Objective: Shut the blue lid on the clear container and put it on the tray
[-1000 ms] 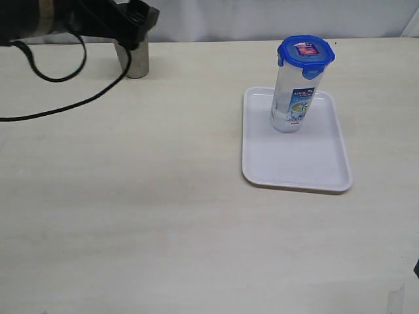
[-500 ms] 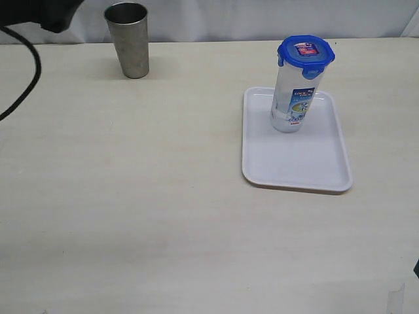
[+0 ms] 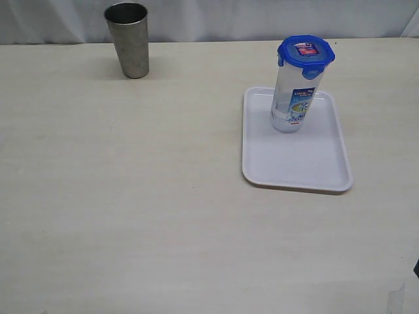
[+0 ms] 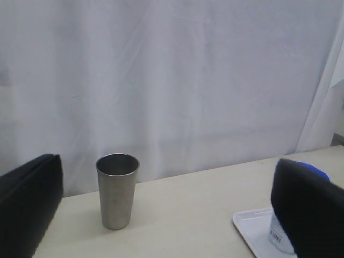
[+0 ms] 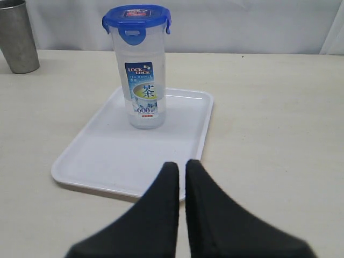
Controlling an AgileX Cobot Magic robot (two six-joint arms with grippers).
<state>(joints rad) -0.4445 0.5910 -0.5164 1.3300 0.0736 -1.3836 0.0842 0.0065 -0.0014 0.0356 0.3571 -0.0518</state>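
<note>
Tabletop [image 3: 131,196] of pale wood, white curtain [image 4: 161,80] behind. Blue-lidded clear plastic container [image 5: 141,80] stands on white tray [image 5: 107,156] beyond clenched right gripper [image 5: 182,167]; left gripper [image 4: 166,215] gapes empty.

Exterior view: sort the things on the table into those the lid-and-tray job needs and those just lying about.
Belongs to the job: blue lid, clear container, tray.
Just lying about: grey steel cup.
</note>
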